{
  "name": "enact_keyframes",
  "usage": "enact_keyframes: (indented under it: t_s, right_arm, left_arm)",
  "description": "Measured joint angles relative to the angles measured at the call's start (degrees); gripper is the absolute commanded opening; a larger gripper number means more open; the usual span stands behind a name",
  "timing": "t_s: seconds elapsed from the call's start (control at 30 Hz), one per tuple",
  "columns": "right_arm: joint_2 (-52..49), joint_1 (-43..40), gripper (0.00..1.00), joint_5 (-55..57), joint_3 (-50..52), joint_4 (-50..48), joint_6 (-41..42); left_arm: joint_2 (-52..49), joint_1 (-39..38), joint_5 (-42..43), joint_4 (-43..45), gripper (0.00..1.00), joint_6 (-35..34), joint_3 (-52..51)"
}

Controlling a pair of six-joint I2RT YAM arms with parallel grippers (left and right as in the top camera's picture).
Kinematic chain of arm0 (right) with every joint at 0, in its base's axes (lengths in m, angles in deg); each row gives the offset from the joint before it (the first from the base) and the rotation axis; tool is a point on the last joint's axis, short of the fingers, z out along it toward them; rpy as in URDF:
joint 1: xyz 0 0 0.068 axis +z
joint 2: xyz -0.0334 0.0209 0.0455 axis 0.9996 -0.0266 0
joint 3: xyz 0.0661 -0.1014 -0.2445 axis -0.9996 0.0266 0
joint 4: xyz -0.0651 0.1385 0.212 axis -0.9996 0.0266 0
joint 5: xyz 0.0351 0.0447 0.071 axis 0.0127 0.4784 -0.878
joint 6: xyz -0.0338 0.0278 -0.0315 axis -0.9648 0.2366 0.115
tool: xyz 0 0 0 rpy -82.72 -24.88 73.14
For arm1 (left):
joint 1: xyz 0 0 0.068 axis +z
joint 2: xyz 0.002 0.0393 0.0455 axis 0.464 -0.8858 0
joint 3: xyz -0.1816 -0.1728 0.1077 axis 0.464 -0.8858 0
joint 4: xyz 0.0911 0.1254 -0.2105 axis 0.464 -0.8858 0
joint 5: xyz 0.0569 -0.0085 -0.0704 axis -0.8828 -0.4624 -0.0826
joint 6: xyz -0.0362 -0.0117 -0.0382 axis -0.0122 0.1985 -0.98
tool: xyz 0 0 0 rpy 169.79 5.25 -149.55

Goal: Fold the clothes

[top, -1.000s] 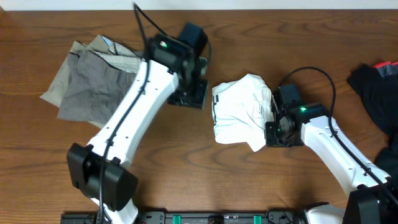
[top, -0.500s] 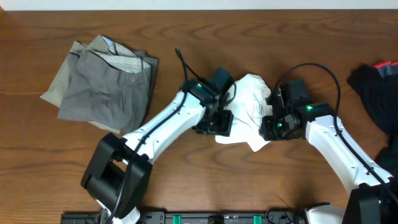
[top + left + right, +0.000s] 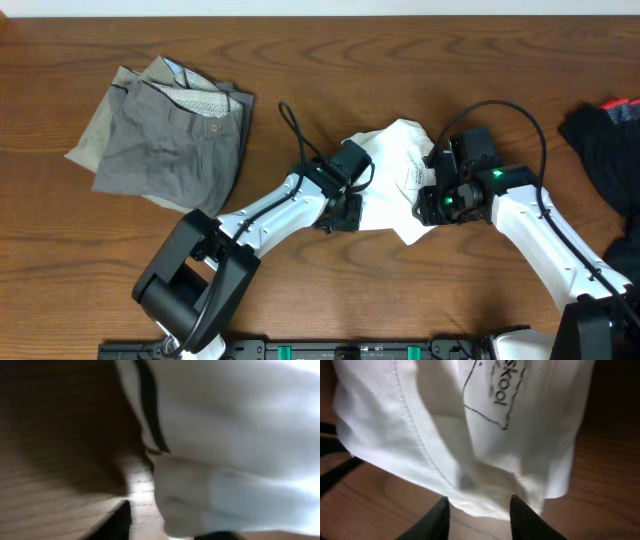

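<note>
- The overhead view is bright, even and sharp; light from above leaves soft shadows on the counter (image 3: 300, 60).
- The left wrist view is dim and badly blurred, the white T-shirt (image 3: 230, 435) smeared, the wood in deep shadow.
- The right wrist view is brighter and crisper, its corners dark.

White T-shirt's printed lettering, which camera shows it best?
Right wrist: the lettering on the white T-shirt is close and sharp. Overhead shows it only as a tiny dark mark. Left wrist shows blurred white cloth with a dark stripe, no print.
</note>
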Motion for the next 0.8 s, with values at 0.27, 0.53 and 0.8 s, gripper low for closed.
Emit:
enact_keyframes:
  t_s: [0.27,0.53,0.8]
  right_arm:
    - [0.0,0.0,0.35,-1.8,3.5,-5.1,-0.3]
    - [0.0,0.0,0.01,-11.1,7.5,-9.3,-5.3]
    - [0.5,-1.9,0.01,-5.5,6.6,-4.2,-4.4]
  left_arm:
    - [0.0,0.0,-1.4,-0.2,0.06,0.1,0.0]
    - [0.0,0.0,-1.8,-0.5,0.06,0.1,0.0]
    - [0.0,0.0,-2.9,-4.0,0.06,0.4,0.0]
